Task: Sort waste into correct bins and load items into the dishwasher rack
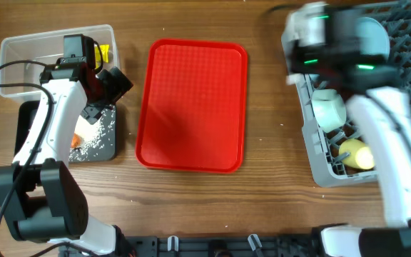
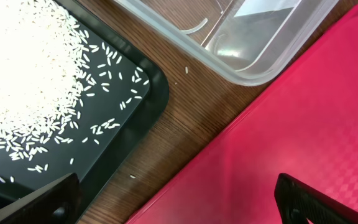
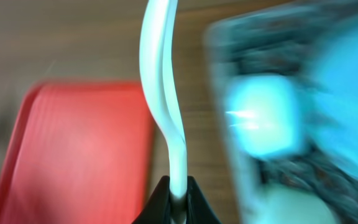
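You have a brown wood-grain tabletop point(image 1: 270, 107) with a flat red tray point(image 1: 191, 107) lying bare in the middle of it. The clear tub point(image 1: 20, 50) and the black tray point(image 1: 108, 151) sit to the left, and the grey dishwasher rack point(image 1: 320, 168) to the right.

Your right pincer point(image 3: 178, 183) is clamped on the white spoon point(image 3: 160, 81), gripping only the thin tip of its handle, above the left edge of the rack, towards its far corner. Your left pincer point(image 2: 178, 183) stands wide apart and holds nothing, low over the corner where the black tray, tub and red tray meet.

**Risks**
- The spoon is pinched at one end, so the long free part can pivot or slip. The smeared right wrist view suggests a fast move, which would make that more likely.
- If you let go too high, the spoon may bounce off the pegs, land beside the pale bowl point(image 1: 328, 108) or the yellow cup point(image 1: 359, 153), or drop outside the rack.
- The rice point(image 2: 30, 74) is heaped loose in the black tray, and a few grains already lie on the wood. A low sweep of the left arm could scatter more.
- A yellow wrapper point(image 1: 104, 52) sits in the tub and a bit of carrot point(image 1: 75, 142) is by the rice. Watch that you don't knock either.

No brand, label or writing can be read anywhere.
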Tool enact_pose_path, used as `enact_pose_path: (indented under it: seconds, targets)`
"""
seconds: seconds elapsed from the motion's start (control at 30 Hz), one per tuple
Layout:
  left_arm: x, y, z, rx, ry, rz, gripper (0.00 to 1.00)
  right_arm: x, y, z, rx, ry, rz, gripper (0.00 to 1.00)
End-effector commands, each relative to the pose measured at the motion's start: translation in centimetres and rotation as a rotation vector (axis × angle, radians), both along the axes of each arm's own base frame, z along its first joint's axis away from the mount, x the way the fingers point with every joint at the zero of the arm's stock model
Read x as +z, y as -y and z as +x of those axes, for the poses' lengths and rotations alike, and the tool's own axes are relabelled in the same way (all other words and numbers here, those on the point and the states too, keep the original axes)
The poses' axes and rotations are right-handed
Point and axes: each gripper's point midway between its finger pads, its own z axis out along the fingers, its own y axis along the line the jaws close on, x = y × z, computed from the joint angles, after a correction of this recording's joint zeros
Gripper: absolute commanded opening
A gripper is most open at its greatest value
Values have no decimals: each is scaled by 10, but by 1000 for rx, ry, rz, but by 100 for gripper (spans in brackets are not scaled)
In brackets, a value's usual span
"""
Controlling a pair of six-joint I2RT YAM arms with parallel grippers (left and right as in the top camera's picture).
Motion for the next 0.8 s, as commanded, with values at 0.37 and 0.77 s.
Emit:
enact_pose_path:
  seconds: [0.37,0.77]
  targets:
    - [2,-5,0,-4,7,24,100,-92,258,-129,-1406,-168,383,4]
    - [2,-5,0,-4,7,24,100,-96,260,-123,-1346,-160,356,100]
